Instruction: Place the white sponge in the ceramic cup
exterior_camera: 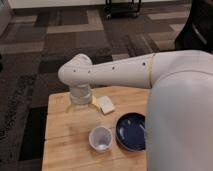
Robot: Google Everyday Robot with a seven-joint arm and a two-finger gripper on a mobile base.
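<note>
The white sponge lies flat on the wooden table, near its far edge. The ceramic cup stands upright and empty nearer the front, just left of a dark blue dish. My white arm reaches in from the right, and its wrist points down at the table just left of the sponge. The gripper hangs below the wrist, close to the table top and beside the sponge's left edge, mostly hidden by the wrist.
A dark blue dish sits right of the cup. The table's left and far edges drop to a patterned carpet floor. A dark cart base stands far back. My arm's large body covers the right side.
</note>
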